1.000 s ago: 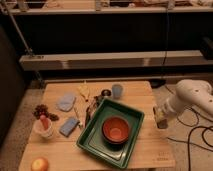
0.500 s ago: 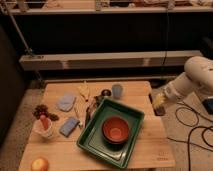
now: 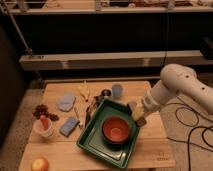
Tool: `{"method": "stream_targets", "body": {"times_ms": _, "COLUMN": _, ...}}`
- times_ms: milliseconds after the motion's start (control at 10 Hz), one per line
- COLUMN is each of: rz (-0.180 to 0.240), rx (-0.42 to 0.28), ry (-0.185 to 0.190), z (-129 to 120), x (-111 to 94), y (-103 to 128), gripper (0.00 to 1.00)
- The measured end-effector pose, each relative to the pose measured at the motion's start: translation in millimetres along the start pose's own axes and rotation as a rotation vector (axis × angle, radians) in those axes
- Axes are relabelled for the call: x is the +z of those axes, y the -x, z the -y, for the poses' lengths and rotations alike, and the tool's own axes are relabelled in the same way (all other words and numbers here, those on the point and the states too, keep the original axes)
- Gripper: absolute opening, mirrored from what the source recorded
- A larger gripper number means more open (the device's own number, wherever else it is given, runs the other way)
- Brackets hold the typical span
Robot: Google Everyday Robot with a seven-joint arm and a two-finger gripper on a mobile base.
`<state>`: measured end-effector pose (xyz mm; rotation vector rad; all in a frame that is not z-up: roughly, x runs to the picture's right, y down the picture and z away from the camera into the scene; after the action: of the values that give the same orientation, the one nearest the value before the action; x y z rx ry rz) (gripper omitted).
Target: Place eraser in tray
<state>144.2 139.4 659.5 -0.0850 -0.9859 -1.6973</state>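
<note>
Camera view from above and in front: a light wooden counter [image 3: 150, 150] is seen carrying everything. A large dark-green rectangular plastic tray [image 3: 92, 140] with a raised rim is set diagonally on it, and a round orange-red bowl [image 3: 116, 129] is held inside the tray. A white robot arm [image 3: 180, 85] is extended from the right, and its hand [image 3: 138, 117] is placed just above the tray's right rim, fingers drawn together on a small dark grey-brown rectangular eraser [image 3: 141, 121]. A light-blue rectangular block [image 3: 69, 126] and a pale blue-grey rounded pad [image 3: 65, 101] are found left of the tray. A red-orange apple [image 3: 40, 164] is seen at the front left corner.
</note>
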Motion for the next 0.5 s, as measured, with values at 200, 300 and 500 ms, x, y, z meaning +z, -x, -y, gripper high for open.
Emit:
{"method": "stream_targets", "body": {"times_ms": 200, "rz": 0.039, "rx": -0.026, "ry": -0.015, "z": 0.9, "x": 28.5, "y": 8.8, "gripper": 0.00}}
{"method": "stream_targets", "body": {"times_ms": 300, "rz": 0.054, "rx": -0.032, "ry": -0.024, "z": -0.6, "x": 40.9, "y": 8.5, "gripper": 0.00}}
{"method": "stream_targets", "body": {"times_ms": 500, "rz": 0.060, "rx": -0.032, "ry": -0.031, "z": -2.4, "x": 45.6, "y": 5.6, "gripper": 0.00}}
